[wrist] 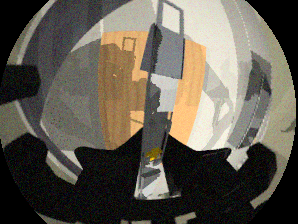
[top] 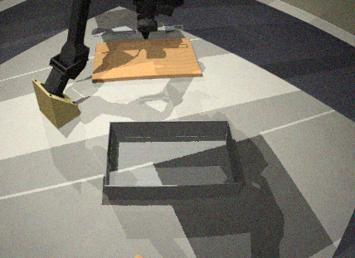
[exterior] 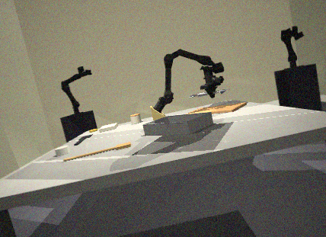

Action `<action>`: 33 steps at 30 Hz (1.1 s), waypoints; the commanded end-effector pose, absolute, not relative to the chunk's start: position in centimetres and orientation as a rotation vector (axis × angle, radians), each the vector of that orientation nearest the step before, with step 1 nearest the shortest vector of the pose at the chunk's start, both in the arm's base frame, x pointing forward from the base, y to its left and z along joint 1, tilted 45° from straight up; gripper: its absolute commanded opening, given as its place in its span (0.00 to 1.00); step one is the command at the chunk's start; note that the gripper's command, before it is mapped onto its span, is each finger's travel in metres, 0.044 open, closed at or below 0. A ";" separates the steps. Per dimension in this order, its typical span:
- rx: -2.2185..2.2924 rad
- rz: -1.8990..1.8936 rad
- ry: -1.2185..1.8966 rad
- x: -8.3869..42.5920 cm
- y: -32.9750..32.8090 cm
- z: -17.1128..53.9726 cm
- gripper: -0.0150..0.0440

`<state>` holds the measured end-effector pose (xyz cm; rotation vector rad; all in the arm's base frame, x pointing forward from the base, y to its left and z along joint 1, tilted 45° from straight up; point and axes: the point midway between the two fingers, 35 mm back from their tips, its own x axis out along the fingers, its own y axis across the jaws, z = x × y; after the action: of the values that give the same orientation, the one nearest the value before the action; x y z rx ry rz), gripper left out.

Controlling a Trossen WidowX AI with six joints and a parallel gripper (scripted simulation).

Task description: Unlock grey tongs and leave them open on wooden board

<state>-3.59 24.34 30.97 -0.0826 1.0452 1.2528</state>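
The gripper (top: 146, 36) (exterior: 212, 95) (wrist: 150, 129) is closed on the grey tongs (top: 124, 30) (exterior: 199, 94) (wrist: 156, 120), which hang in the air near the wooden board (top: 166, 70) (exterior: 232, 107) (wrist: 112, 90). From above, the board sits at twelve o'clock of the roasting tin (top: 174, 192) (exterior: 165, 129) (wrist: 255, 105), well apart from it.

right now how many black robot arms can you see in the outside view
3: one left, one mid-table holding the tongs, one right; others may be out of frame.

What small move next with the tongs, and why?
Probably tilt the tongs tips-down before any squeeze: the fingers hold them above the board, but they lie nearly level, and this lock needs the tips pointing down.
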 end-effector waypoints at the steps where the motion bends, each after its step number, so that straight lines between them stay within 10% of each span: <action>1: -0.088 1.258 1.049 -3.7 24.8 30.4 0.00; 29: -0.089 1.257 1.048 -3.8 27.1 27.5 0.00; 33: -0.085 1.251 1.045 -3.7 27.0 27.6 0.18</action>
<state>-3.66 27.04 27.61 -0.0857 1.0456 1.2509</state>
